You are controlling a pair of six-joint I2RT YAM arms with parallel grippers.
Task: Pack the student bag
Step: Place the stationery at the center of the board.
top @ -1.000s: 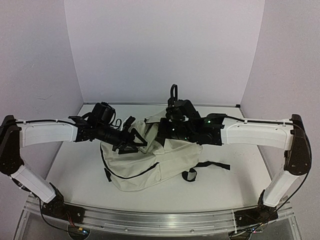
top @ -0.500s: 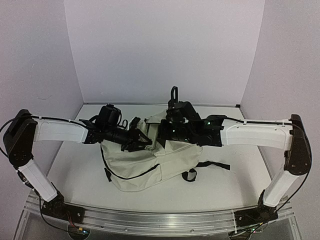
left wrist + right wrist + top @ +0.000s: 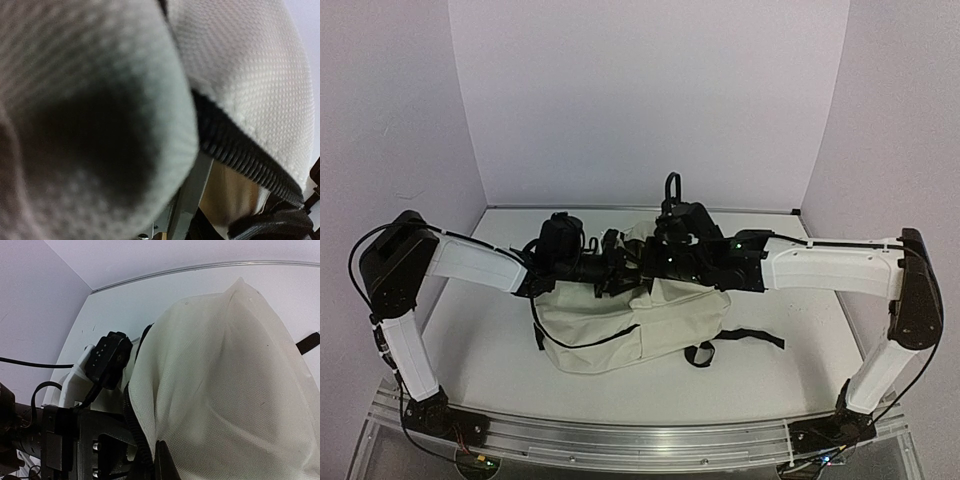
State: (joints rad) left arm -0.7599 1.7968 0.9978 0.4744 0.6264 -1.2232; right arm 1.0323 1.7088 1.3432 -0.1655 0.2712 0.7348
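Student bag (image 3: 620,325) lies in the middle of the white tabletop (image 3: 790,370), in front of both arm bases and between the two arms. Its cream body sags toward me and its far top edge is drawn up where the arms meet. A black strap (image 3: 745,338) trails off its right side onto the tabletop.

My right hand (image 3: 652,262) sits at that raised top edge, just right of centre. It is clenched on the canvas beside the zipper. From its own camera the cream fabric rises straight off the fingertips and tents up to a peak.

My left hand (image 3: 612,264) reaches in from the left and meets the same edge, just beside the right hand, so the student bag hangs below and in front of both. Its camera is pressed so close that blurred grey lining (image 3: 90,125) fills the left of the view, cream canvas the upper right, and black zipper tape (image 3: 240,155) runs between them. I cannot tell whether this hand is gripping or released.
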